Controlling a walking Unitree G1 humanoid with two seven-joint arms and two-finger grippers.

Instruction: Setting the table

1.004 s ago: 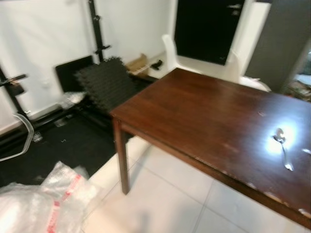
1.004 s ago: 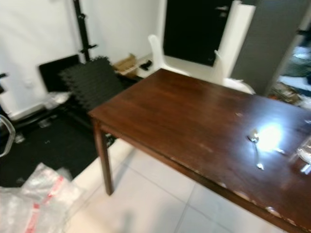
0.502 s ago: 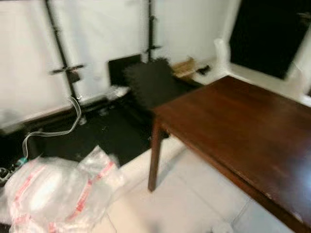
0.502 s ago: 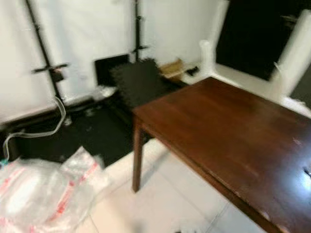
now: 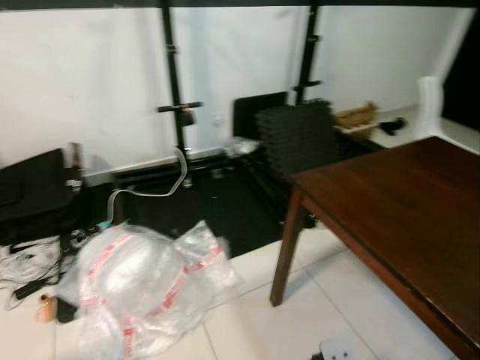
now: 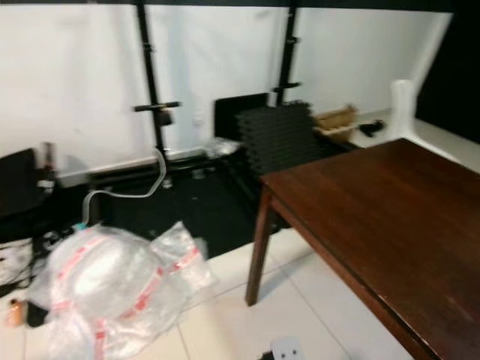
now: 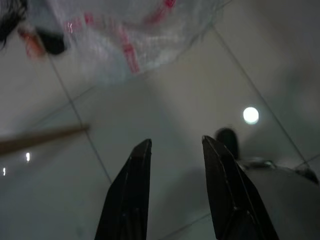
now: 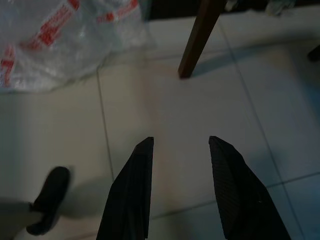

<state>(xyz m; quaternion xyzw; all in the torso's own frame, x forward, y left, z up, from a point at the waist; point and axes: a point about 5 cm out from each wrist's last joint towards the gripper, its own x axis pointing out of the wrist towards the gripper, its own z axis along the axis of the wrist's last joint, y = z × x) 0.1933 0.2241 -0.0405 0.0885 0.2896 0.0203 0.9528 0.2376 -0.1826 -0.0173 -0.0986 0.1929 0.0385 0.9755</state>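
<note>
Head views: a dark brown wooden table [image 5: 397,202] fills the right side of the frame, its near corner leg [image 5: 286,251] standing on pale floor tiles [image 5: 247,322]. At lower left lies a crumpled clear plastic bag [image 5: 139,281] with red printed bands. Behind it, a black mat [image 5: 202,210] runs along a white wall [image 5: 90,82], against which two black vertical poles [image 5: 172,82] stand. A stack of dark textured tiles [image 5: 296,139] leans beside the table's far corner, and a white chair [image 5: 429,101] shows at upper right. No tableware is visible on the part of the table in view.

Left wrist view: the left gripper [image 7: 174,150] hangs over the floor tiles, its two black fingers [image 7: 132,195] spread apart and holding nothing; the plastic bag appears at the upper part of the frame.

Right wrist view: the right gripper [image 8: 179,147] also hangs above the tiles with fingers [image 8: 131,190] parted and empty; the table leg [image 8: 200,37] and plastic bag [image 8: 60,35] lie beyond, and a dark shoe-like shape [image 8: 47,200] sits at lower left.
</note>
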